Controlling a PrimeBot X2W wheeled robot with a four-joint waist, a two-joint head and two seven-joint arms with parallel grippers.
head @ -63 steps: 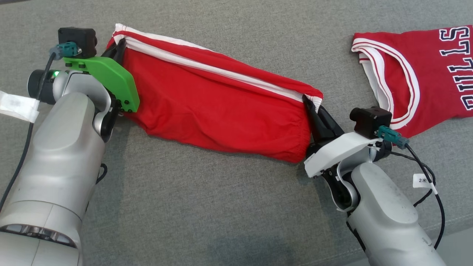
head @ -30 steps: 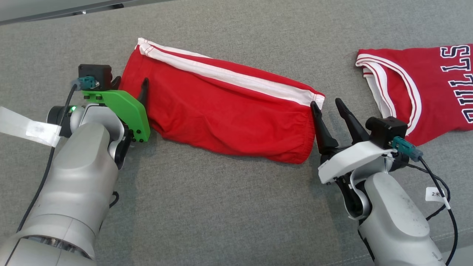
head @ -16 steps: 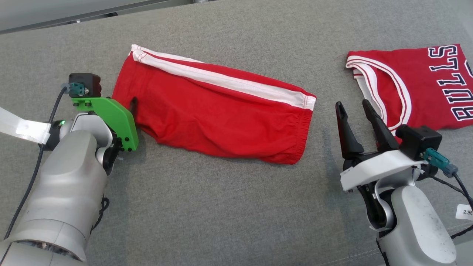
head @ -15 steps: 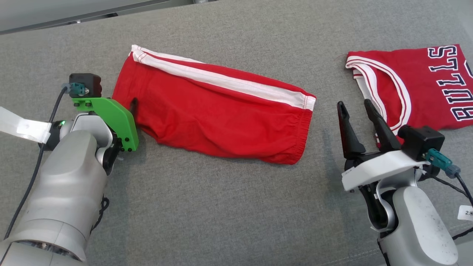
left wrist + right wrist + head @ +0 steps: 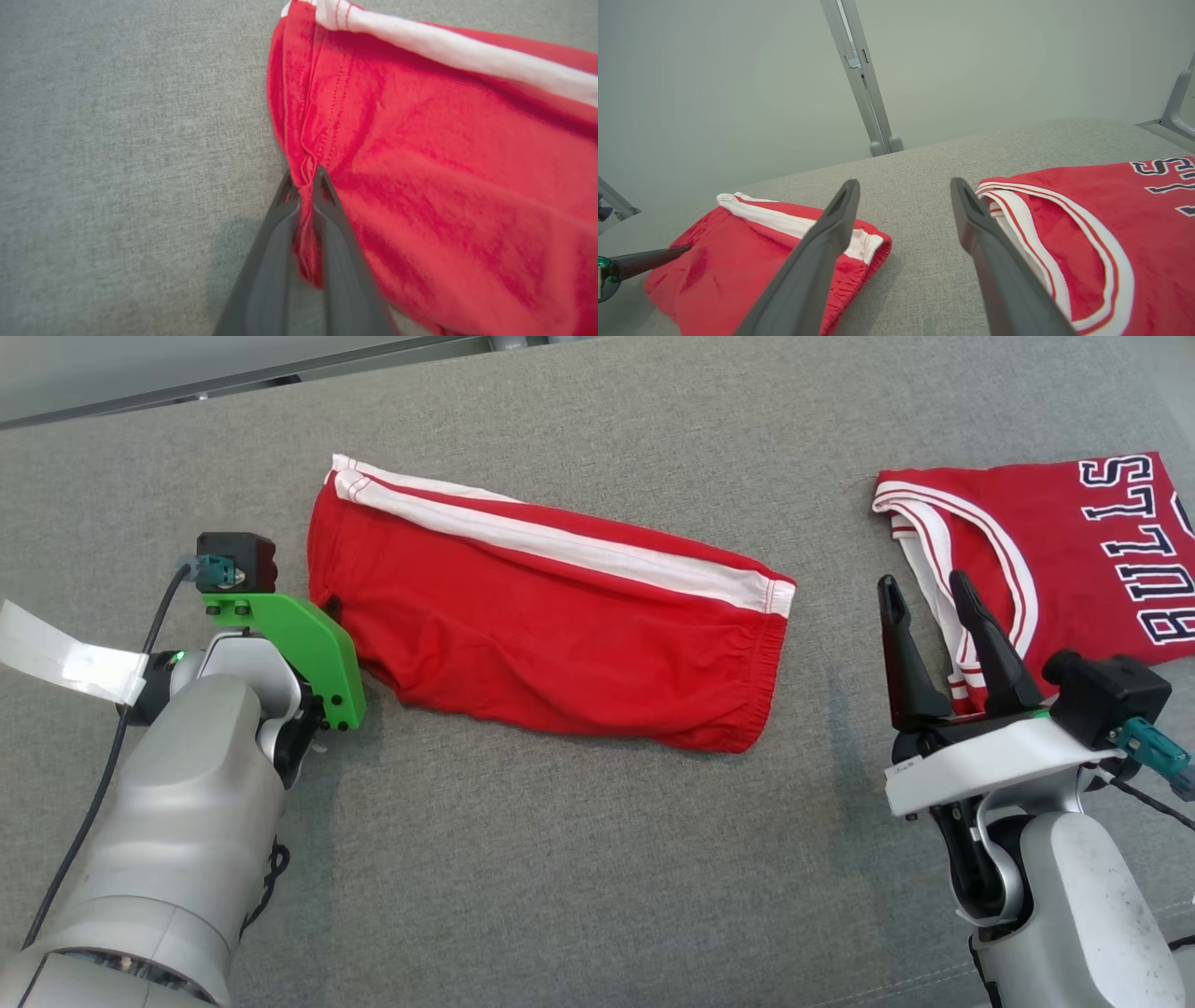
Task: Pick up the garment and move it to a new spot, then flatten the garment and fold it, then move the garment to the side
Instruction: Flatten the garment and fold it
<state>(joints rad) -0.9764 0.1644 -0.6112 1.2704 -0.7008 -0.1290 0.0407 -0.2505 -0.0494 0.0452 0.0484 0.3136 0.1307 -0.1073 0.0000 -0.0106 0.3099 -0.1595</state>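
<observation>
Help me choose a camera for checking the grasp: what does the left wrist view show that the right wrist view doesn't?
Left wrist view: a close look at the left gripper shut on the bunched edge of the red shorts. Right wrist view: the right gripper open and empty, the red jersey and a metal post behind. Both: the shorts, their white stripe, the grey surface, and, far off in the right wrist view, the left gripper.

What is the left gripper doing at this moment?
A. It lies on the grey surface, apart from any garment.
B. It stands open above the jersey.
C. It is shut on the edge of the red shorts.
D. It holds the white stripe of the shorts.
C: in the left wrist view the left gripper has its fingers closed on a fold at the edge of the red shorts.
</observation>
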